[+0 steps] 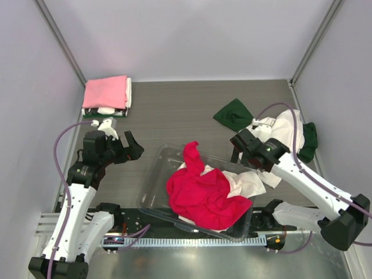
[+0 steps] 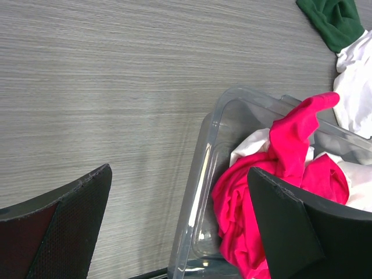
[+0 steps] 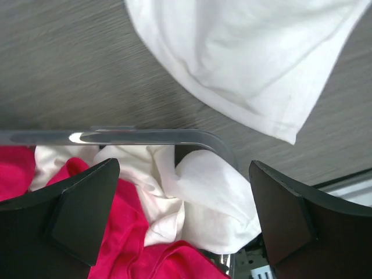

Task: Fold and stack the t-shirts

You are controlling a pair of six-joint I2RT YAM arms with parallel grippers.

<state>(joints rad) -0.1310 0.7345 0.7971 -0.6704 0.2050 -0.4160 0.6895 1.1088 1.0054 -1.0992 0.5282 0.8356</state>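
A red-magenta t-shirt [image 1: 203, 195] lies crumpled in a clear plastic bin [image 1: 152, 192], on top of a cream-white t-shirt [image 1: 249, 183]. A folded pale pink t-shirt [image 1: 106, 92] tops a small stack at the far left. A dark green t-shirt [image 1: 232, 114] and a white t-shirt [image 1: 279, 129] lie loose at the right. My left gripper [image 1: 135, 148] is open and empty, left of the bin. My right gripper [image 1: 243, 156] is open and empty over the bin's far right corner. The left wrist view shows the red-magenta shirt [image 2: 290, 151]; the right wrist view shows the cream-white one [image 3: 203, 192].
The bin's rim [image 2: 203, 168] runs between my left fingers, and its corner [image 3: 145, 136] shows in the right wrist view. More dark green cloth [image 1: 310, 139] lies at the right wall. The white shirt on the table [image 3: 250, 52] hangs just beyond the bin.
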